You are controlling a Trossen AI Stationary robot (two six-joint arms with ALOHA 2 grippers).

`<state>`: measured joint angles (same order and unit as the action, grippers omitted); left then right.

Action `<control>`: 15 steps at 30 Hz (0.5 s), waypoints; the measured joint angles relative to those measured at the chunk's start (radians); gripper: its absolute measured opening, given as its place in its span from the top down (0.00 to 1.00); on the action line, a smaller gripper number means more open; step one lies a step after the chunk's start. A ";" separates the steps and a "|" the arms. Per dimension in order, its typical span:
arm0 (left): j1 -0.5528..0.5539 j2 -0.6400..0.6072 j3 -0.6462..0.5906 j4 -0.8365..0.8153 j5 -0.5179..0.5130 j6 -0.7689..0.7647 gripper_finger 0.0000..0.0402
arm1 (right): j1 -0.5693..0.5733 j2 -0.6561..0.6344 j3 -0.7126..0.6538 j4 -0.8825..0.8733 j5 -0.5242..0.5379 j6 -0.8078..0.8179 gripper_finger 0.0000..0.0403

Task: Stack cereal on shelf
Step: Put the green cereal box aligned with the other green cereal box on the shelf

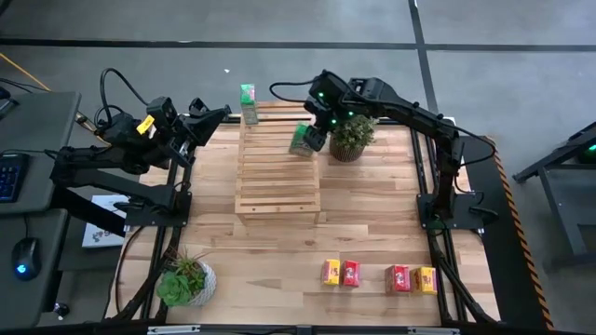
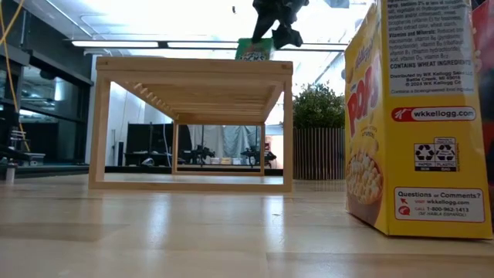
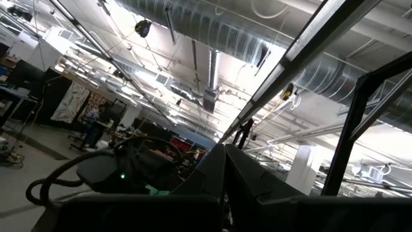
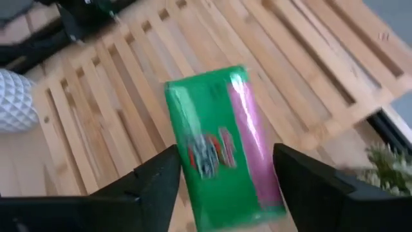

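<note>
**On the shelf's far right edge: a green box between spread fingers**

Over the far right edge of the slatted shelf, the right pincer hangs with its fingers spread to either side of a green cereal box. The wrist view shows a gap between each finger and the box, which lies tilted against the slats; whether anything still touches it cannot be told. The right arm reaches in from the counter's right side, bent over a potted plant that stands just right of the shelf.

A second green box stands upright at the shelf's far left corner. Four more boxes, yellow and red, sit in a row on the counter at the near right. Another plant in a white pot stands at the near left.

The left pincer is pressed together, parked off the shelf's far left.
</note>
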<state>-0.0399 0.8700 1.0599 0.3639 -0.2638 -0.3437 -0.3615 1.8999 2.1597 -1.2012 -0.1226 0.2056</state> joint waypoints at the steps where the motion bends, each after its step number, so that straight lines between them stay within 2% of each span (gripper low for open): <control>1: 0.000 0.000 0.000 0.000 0.000 0.000 1.00 | 0.000 0.000 0.000 0.011 0.000 0.003 0.39; 8: 0.000 0.000 0.000 0.000 0.000 0.000 1.00 | -0.006 -0.001 0.000 0.067 0.000 -0.007 0.38; 15: 0.000 0.000 0.000 -0.001 0.000 -0.001 1.00 | -0.033 -0.044 -0.001 0.047 0.002 -0.111 0.38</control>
<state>-0.0399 0.8700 1.0599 0.3630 -0.2640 -0.3443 -0.3943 1.8561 2.1590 -1.1539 -0.1207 0.0944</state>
